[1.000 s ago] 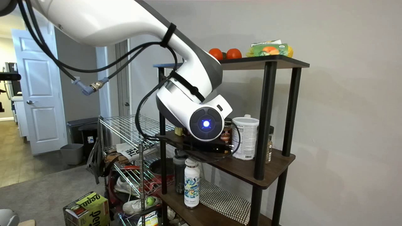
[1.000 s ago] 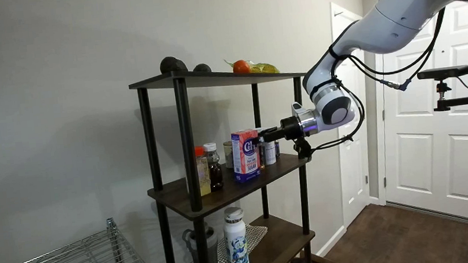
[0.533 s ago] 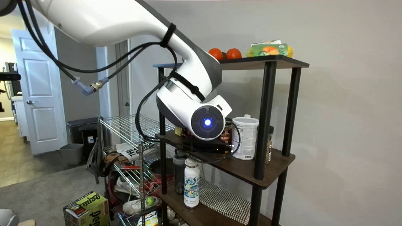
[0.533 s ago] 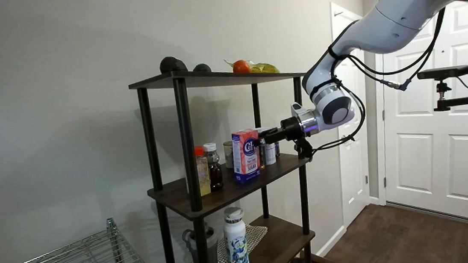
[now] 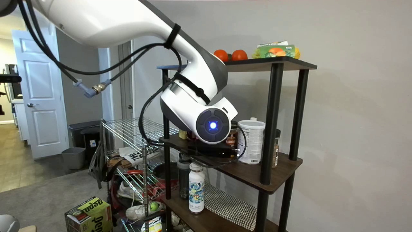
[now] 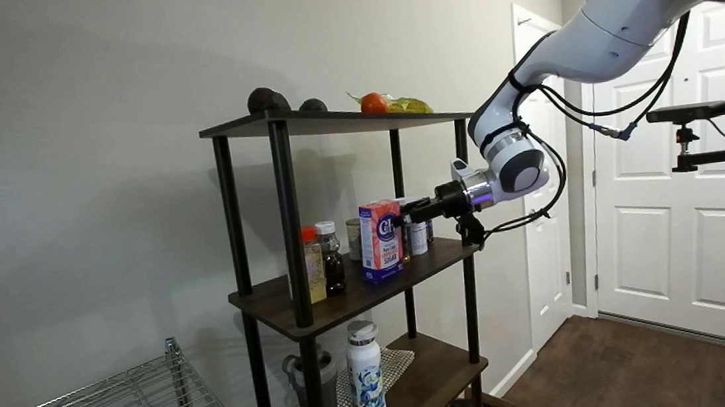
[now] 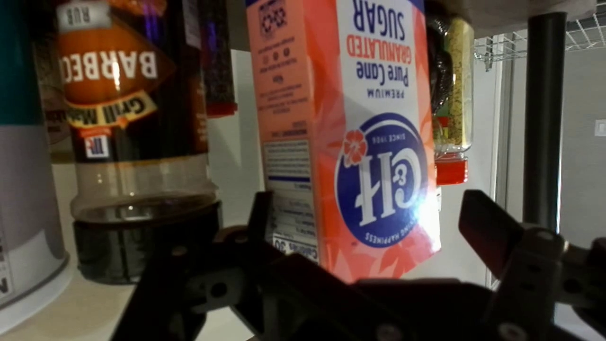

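Pincer (image 7: 369,213), one: being displayed with its jaws spread wide, nothing being gripped. In the wrist view, which is being presented upside down, its fingers are being seen to either side of the sugar carton (image 7: 352,137), at its upper part; contact is not being shown clearly enough to be told.

Sugar carton, pink and blue, one: being stood upright on the middle shelf (image 6: 358,297), directly before the pincer. Step, as judged: alignment for grasping is being suggested, no grasp yet being made. Next move, as judged: an even straddling of the sides is being called for before the jaws are brought together, clearance from the neighbouring bottle being needed.

Barbecue rub bottle (image 7: 137,109), one: being stationed near the carton, a gap being seen between.

White tub (image 5: 252,141), one: being shown beside the rub bottle in an exterior view.

Red-capped bottle (image 6: 316,271) and dark bottle (image 6: 332,266): being shelved side by side, apart from the carton.

White flask (image 6: 368,389), one: being stored on the lower shelf (image 6: 439,375).

Tomatoes (image 5: 239,55): being carried on the upper shelf (image 6: 328,122).

White door (image 5: 38,80): being glimpsed in the background.
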`<state>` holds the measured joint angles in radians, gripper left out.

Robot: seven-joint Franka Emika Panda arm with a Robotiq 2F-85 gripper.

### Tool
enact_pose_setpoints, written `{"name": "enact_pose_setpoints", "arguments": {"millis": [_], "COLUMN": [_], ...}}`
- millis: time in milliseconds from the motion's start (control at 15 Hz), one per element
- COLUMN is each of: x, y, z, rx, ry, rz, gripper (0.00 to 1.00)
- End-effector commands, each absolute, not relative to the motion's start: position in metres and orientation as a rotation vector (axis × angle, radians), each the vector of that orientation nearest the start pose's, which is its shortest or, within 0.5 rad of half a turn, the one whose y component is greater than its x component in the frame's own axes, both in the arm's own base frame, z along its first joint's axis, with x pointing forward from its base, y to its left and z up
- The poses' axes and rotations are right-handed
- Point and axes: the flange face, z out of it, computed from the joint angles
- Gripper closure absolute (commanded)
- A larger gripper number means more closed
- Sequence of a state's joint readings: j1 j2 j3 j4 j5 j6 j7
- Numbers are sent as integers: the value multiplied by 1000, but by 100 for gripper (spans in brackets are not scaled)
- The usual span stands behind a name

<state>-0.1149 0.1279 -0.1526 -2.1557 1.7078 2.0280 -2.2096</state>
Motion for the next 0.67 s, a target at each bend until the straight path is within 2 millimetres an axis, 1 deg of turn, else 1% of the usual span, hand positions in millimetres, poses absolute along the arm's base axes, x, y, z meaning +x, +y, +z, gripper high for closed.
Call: {"name": "enact_pose_setpoints", "arguments": {"millis": [0,600], "x": [558,558], "y": [-93,-90], "z": [372,372], "rx": [-1926,-1917], "ry": [-866,-887], "rz": [-1483,-1475], "gripper": [0,0]}}
